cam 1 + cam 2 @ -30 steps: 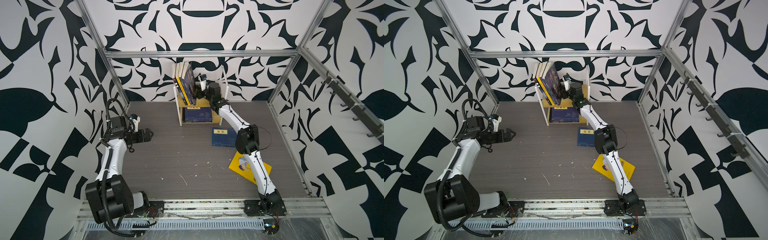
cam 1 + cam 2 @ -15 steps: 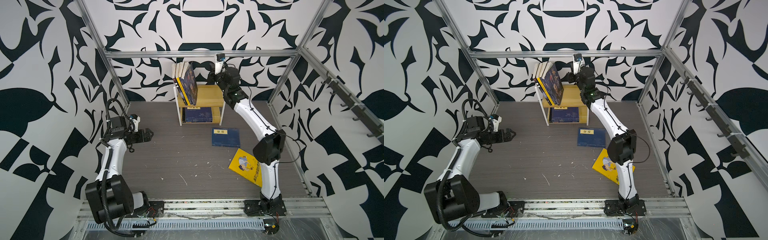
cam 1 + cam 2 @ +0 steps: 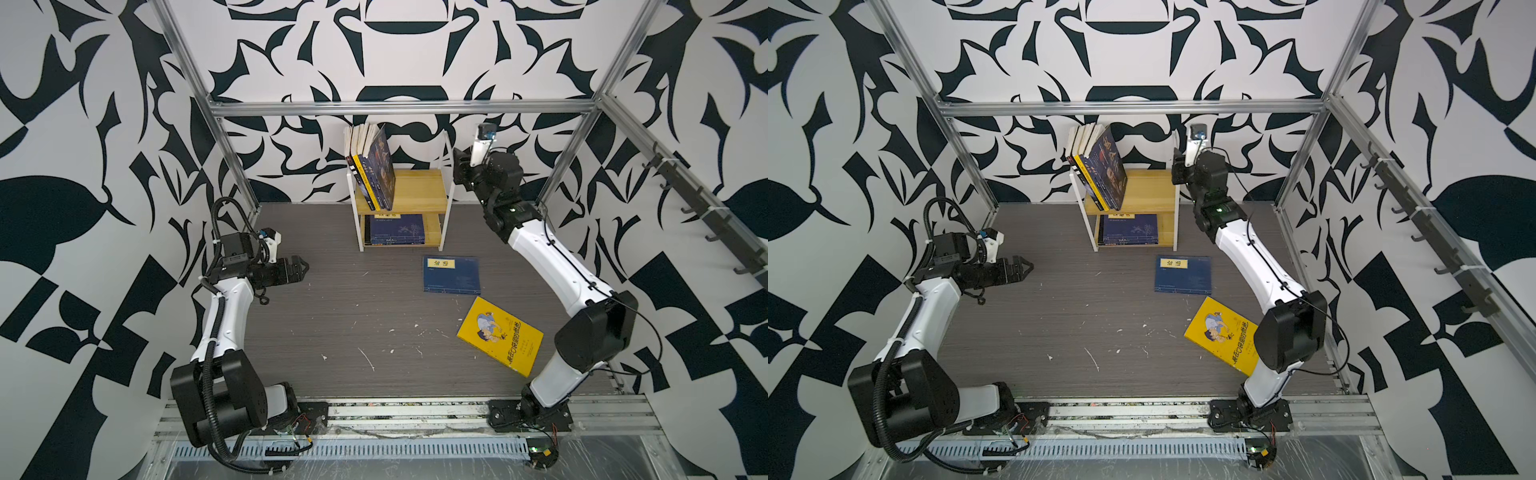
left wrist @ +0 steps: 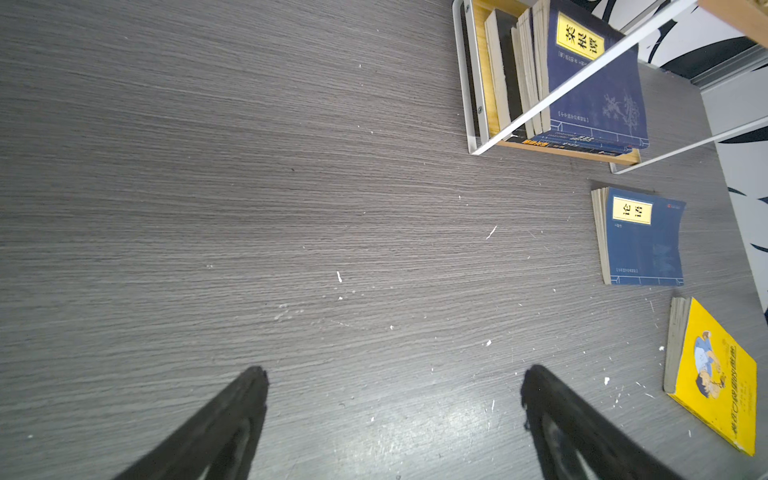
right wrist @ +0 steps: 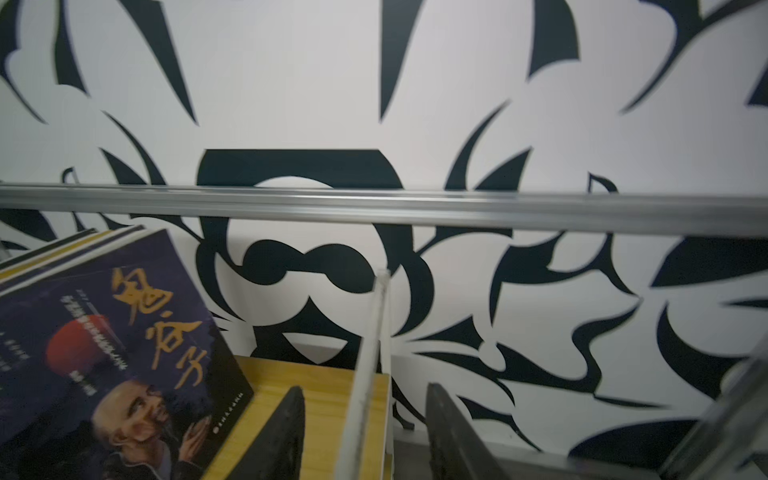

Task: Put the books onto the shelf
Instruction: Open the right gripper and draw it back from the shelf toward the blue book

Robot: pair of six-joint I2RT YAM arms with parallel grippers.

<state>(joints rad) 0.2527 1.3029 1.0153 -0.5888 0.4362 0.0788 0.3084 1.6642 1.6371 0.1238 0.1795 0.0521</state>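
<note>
Top views: the right gripper (image 3: pixel 457 166) has pulled back from the shelf (image 3: pixel 419 193) and hangs just beside its right side, empty. The leaning books (image 3: pixel 376 166) stand on the top board. A navy book (image 3: pixel 451 275) and a yellow book (image 3: pixel 500 334) lie on the table (image 3: pixel 332 324).
Left wrist: our left gripper (image 4: pixel 395 374) is spread wide over bare table, holding nothing.
Right wrist: jaws parted, released; the portrait book (image 5: pixel 104 353) leans unsupported.
Meaning: we judge one book delivered, two left to fetch.

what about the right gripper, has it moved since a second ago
Yes. In both top views the right gripper has moved right along the shelf, from the leaning books to its right-hand post.
</note>
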